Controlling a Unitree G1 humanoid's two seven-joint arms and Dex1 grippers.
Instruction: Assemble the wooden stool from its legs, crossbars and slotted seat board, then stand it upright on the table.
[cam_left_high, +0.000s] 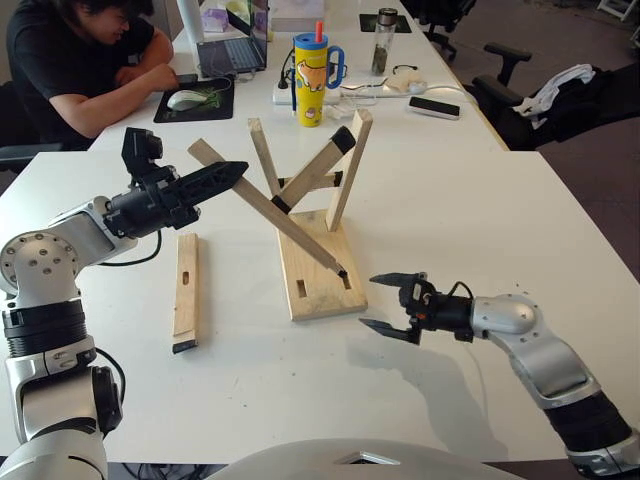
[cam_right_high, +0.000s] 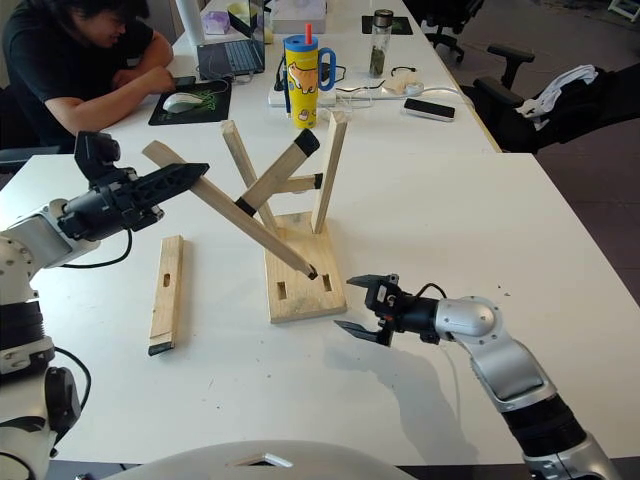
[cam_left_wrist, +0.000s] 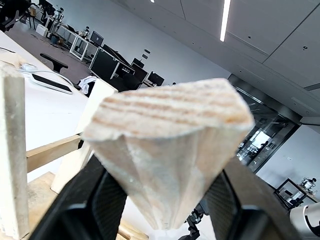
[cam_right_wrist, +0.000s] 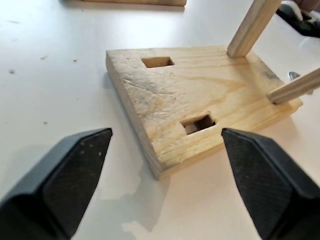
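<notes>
Leg-fitting step: left gripper (cam_left_high: 228, 176) pinches long black-tipped wooden leg (cam_left_high: 290, 228) slanting down to pale slotted seat board (cam_left_high: 312, 290); right gripper (cam_left_high: 368, 302) spread nearby; next: prob. align tip w/ slot (cam_right_wrist: 197, 122).

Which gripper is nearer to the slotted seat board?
Right. The right gripper sits open just beside the seat board's near right corner; the left gripper is raised off to its left, clamped on the upper end of a leg.
</notes>
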